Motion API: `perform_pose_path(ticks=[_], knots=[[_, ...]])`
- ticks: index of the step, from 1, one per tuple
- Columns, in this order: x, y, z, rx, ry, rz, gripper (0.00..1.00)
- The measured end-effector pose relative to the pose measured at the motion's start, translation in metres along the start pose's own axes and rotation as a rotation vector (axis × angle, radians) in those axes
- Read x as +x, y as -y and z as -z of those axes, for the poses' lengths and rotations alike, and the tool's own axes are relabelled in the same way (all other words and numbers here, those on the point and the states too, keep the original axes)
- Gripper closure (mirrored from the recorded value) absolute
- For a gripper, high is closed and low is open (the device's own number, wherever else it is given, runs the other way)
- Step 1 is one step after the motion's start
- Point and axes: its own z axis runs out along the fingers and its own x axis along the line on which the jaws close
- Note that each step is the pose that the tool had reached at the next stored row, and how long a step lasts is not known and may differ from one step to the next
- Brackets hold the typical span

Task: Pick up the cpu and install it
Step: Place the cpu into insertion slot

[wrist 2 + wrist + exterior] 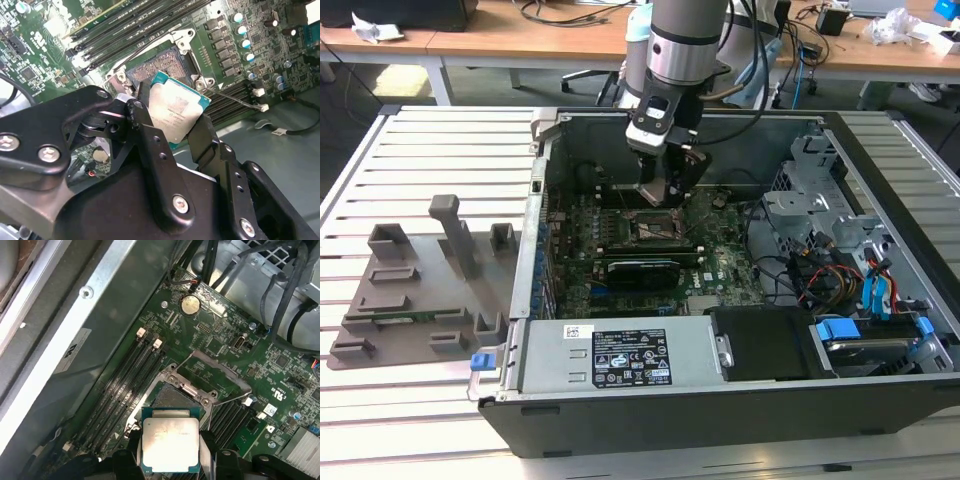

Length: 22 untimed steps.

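Note:
My gripper (172,117) is shut on the cpu (174,111), a flat square chip with a silver top and a thin teal rim. Its two black fingers (145,125) press the chip's opposite edges. The cpu (170,444) hangs tilted just above the open silver-framed socket (172,395) on the green motherboard (220,345). In the exterior view the gripper (658,195) is inside the open computer case, right over the socket (650,228).
The case's metal walls (545,180) ring the board. Black memory slots (127,385) flank the socket on both sides. A drive cage with cables (840,250) stands at the exterior view's right. A grey fixture tray (420,285) lies outside the case at the exterior view's left.

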Motion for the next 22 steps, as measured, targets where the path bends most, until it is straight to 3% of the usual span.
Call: perform_pose_path(ticks=[15, 22], knots=[[0.0000, 0.0000, -0.0003, 0.0031, -0.0071, -0.145, 0.45], [0.0000, 0.0000, -0.0003, 0.0040, -0.0095, -0.191, 0.45]])
